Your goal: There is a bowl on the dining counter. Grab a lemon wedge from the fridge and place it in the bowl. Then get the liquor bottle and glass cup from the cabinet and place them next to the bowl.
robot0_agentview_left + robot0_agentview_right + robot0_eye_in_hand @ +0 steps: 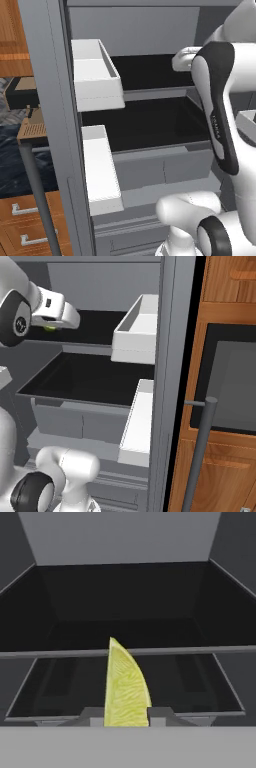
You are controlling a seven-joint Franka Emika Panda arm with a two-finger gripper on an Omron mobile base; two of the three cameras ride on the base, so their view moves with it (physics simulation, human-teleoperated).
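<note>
No text or label can be read except the FRANKA logo on the arm.

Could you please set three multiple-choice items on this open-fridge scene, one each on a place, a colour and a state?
1. Where is the yellow-green lemon wedge?
A. between the dark fingertips of the gripper
B. in a white door bin
C. on the wooden drawers

2. What colour are the shelves inside the tall grey fridge?
A. white
B. dark, near black
C. orange

3. How does the gripper stand?
A. wide open
B. closed on the wedge
C. closed on nothing

Key: 1 A, the hand view shows the wedge rising between the tips; 2 B, both base views show dark shelves; 3 B, the tips flank the wedge's base.
</note>
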